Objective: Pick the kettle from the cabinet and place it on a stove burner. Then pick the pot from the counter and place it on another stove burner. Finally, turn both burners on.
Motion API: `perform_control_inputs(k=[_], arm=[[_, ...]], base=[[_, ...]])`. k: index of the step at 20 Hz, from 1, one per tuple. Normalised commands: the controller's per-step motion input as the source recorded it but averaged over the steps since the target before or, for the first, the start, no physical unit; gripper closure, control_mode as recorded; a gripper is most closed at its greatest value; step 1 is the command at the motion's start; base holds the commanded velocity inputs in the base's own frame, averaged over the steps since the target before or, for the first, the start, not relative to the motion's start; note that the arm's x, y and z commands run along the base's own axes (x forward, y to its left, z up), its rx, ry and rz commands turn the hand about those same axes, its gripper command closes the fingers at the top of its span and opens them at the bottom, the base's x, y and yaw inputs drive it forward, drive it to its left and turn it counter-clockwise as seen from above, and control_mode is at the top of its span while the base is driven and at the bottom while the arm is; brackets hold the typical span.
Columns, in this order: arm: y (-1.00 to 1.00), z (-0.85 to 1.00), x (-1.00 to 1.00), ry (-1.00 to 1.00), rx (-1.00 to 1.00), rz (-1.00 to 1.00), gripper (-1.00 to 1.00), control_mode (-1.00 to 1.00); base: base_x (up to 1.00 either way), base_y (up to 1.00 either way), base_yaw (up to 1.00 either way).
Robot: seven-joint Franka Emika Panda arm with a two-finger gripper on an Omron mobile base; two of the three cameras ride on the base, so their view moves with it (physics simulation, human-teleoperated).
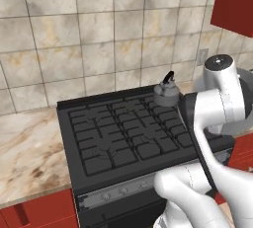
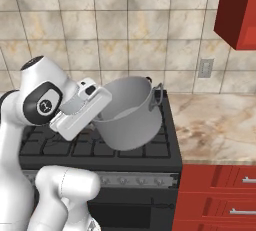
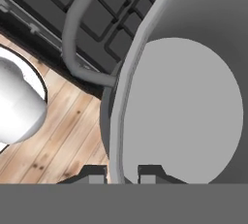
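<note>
My gripper (image 3: pixel 121 173) is shut on the rim of the wide grey pot (image 3: pixel 184 111), one fingertip inside the wall and one outside. The pot (image 2: pixel 130 120) hangs tilted in the air over the right side of the black cooktop (image 2: pixel 75 147), its mouth turned towards the hand (image 2: pixel 82 107). One looped side handle (image 3: pixel 72 34) shows just past the rim. The small grey kettle (image 1: pixel 167 93) with its black arched handle stands upright on the back right burner of the cooktop (image 1: pixel 123 133). The arm hides most of the pot in the left base view.
Beige marble counter lies left (image 1: pixel 29 153) and right (image 2: pixel 215 125) of the stove. A red wall cabinet (image 2: pixel 240 10) hangs at the upper right. The silver knob panel (image 2: pixel 130 179) runs along the stove front, with red drawers (image 2: pixel 220 200) beside it. Tiled wall stands behind.
</note>
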Motion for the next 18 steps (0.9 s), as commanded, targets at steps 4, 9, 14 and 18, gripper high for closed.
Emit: perform_control_inputs(k=[4,9,14,18], arm=[[0.00,0.00,0.36,0.03,0.00,0.00,1.00,-1.00],[-0.01,0.00,0.29,0.01,0.00,0.00,1.00,-1.00],[-0.15,-0.05,0.25,0.00,0.00,0.00,1.00,-1.00],[-0.24,-0.19,0.24,0.06,0.02,0.01,1.00,-1.00]], base=[[0.00,0.00,0.00],[0.00,0.00,0.00],[0.00,0.00,0.00],[0.00,0.00,0.00]])
